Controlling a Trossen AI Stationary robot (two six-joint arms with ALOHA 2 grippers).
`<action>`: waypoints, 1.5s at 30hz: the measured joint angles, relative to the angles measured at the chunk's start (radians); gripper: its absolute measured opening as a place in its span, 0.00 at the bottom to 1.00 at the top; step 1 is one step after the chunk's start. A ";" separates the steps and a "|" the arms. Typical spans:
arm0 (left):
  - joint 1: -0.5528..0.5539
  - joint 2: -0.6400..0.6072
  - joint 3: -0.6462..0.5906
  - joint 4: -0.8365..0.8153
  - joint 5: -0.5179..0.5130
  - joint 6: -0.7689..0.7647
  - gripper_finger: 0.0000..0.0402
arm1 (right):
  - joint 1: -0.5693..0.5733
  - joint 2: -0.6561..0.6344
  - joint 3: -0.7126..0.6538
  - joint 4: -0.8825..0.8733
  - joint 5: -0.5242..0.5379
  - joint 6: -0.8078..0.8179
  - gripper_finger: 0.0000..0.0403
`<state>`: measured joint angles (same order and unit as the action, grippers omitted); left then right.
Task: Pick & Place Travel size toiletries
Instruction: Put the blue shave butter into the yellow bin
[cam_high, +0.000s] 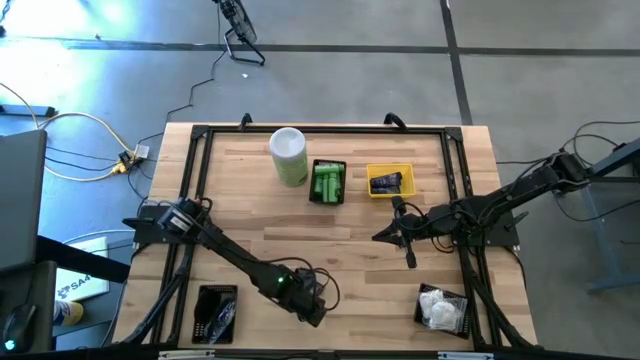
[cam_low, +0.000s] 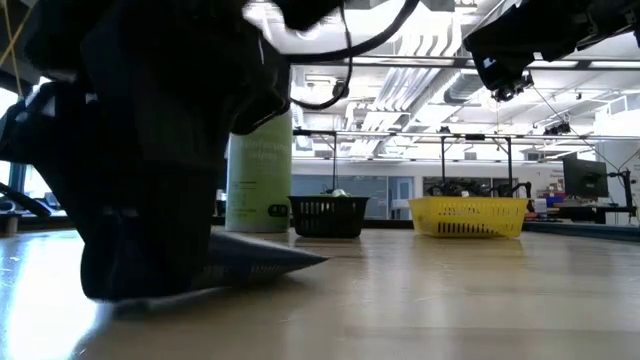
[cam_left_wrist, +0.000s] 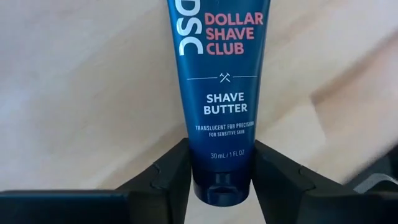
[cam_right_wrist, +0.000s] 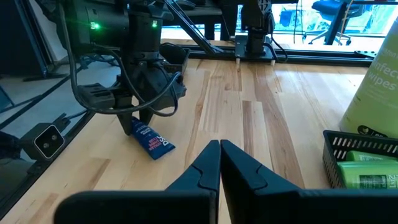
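Note:
A dark navy tube (cam_left_wrist: 217, 74) printed "Dollar Shave Club Shave Butter" is held just off the wood near the table's near edge (cam_right_wrist: 152, 142), its crimped end showing in the low view (cam_low: 275, 262). My left gripper (cam_high: 310, 298) stands over it, pointing down, shut on its cap end (cam_left_wrist: 219, 180). My right gripper (cam_high: 386, 236) hangs shut and empty above the table's middle right (cam_right_wrist: 219, 155). Green bottles fill a black mesh basket (cam_high: 328, 183). More navy tubes sit in a yellow basket (cam_high: 389, 180). My left gripper pinches the tube's cap end (cam_left_wrist: 217, 190) between its two fingers (cam_left_wrist: 168, 177), one on each side, lying across the tube. It comes from above, pointing down (cam_right_wrist: 140, 118). The tube's body is just off the table, stretching away from the fingers.
A tall white-and-green canister (cam_high: 288, 155) stands at the far side beside the baskets. A black basket of dark pieces (cam_high: 215, 312) sits near left, another with white packets (cam_high: 442, 307) near right. A black frame (cam_high: 200, 132) rims the table; bare wood lies between the grippers.

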<state>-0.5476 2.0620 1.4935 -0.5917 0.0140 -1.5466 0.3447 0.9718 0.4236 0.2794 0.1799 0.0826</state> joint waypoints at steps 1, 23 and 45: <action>0.005 -0.007 0.000 0.002 0.002 0.009 0.36 | 0.000 0.000 0.000 0.000 0.000 0.000 0.01; 0.251 -0.239 0.002 -0.041 0.117 0.573 0.36 | 0.000 -0.024 0.000 0.002 -0.008 -0.031 0.01; 0.383 -0.305 0.003 0.066 0.425 0.706 0.36 | 0.000 0.076 0.000 0.121 -0.033 -0.295 0.34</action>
<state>-0.1642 1.7569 1.4967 -0.5255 0.4391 -0.8406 0.3447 1.0482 0.4232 0.4005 0.1473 -0.2121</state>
